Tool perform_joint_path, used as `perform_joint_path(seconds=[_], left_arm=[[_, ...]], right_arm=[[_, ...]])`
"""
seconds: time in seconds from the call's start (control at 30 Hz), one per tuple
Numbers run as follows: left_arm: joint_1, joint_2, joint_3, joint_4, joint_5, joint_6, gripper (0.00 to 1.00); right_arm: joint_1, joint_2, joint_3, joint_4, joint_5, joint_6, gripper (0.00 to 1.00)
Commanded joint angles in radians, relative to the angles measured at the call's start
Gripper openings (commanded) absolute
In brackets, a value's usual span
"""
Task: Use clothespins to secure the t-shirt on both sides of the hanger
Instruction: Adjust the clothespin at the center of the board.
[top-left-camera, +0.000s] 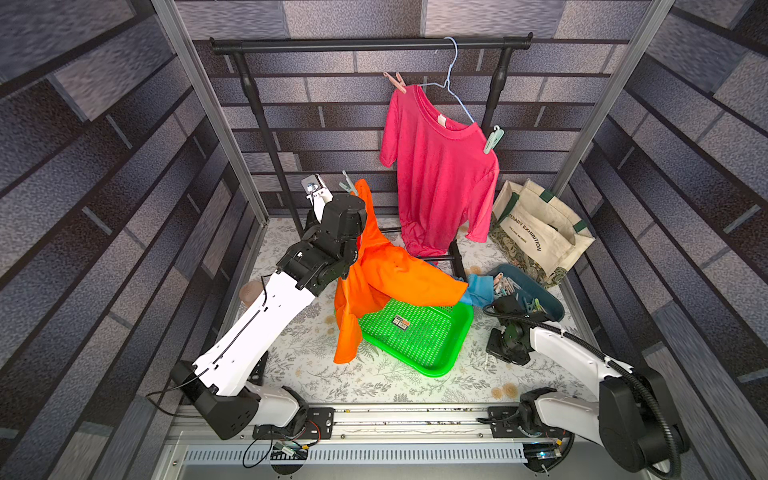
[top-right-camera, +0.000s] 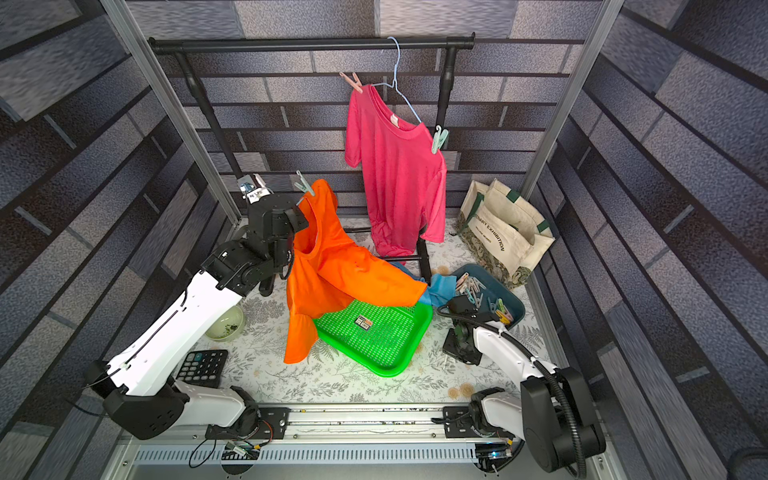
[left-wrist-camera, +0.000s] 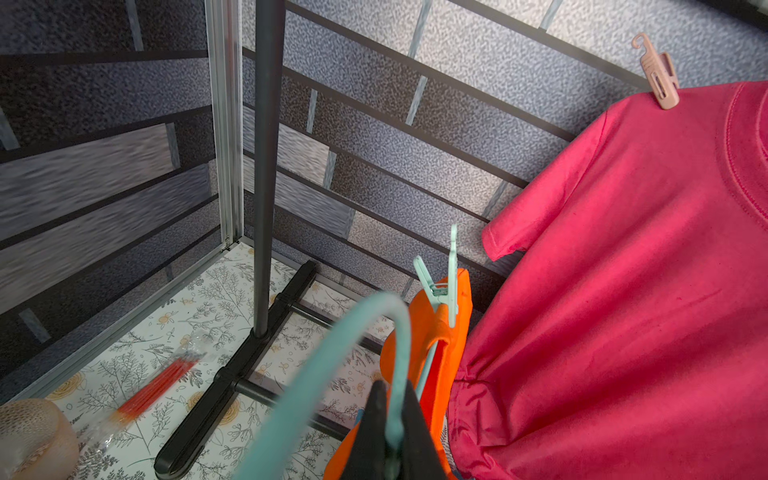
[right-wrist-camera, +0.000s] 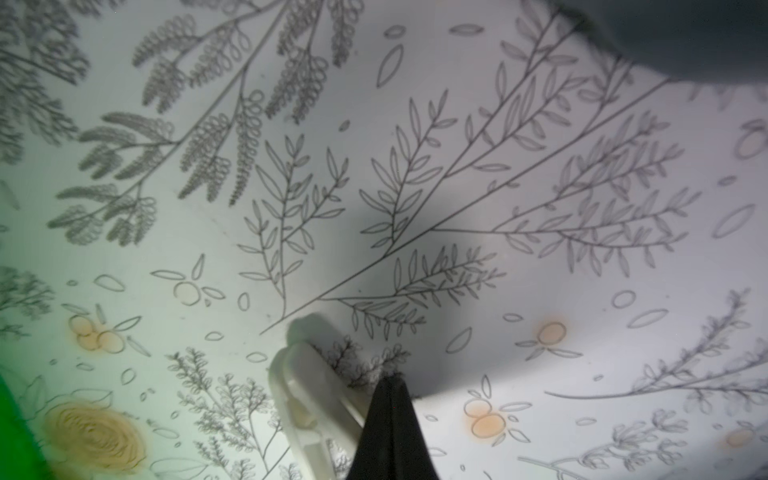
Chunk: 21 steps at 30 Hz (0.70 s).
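Pinching teal hanger, left gripper; right gripper is shut beside beige clothespin.

Orange t-shirt on teal hanger, mint clothespin clipping one shoulder.

At back, rack. On its right end, hanger carrying shirt; left peg and right peg on the shoulders. Front-left of that, second shirt on second hanger, draped into tray. Right of tray, bin with loose pegs; bag behind bin. Left of tray, bowl and calculator. On table right of tray, spare peg.
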Motion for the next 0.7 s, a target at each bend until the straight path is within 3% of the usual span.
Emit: perform_joint_path(seconds=[0.0,0.27,0.37,0.5,0.67], left_arm=[[0.009,-0.033,-0.008,0.007,0.003,-0.021,0.05],[0.009,-0.011,0.011,-0.002,0.017,-0.032,0.05],[0.009,-0.007,0.025,-0.017,0.017,-0.033,0.04],[0.009,-0.018,0.014,-0.016,0.009,-0.033,0.05],[0.009,-0.024,0.006,-0.011,0.009,-0.031,0.05]], right_arm=[[0.031,-0.028,-0.041,0.027,-0.127,0.059,0.00],[0.148,-0.053,-0.001,0.137,-0.265,0.146,0.00],[0.146,-0.088,0.057,0.086,-0.193,0.115,0.00],[0.140,-0.091,0.147,-0.033,-0.008,0.004,0.24],[0.125,0.026,0.192,-0.016,0.018,-0.091,0.48]])
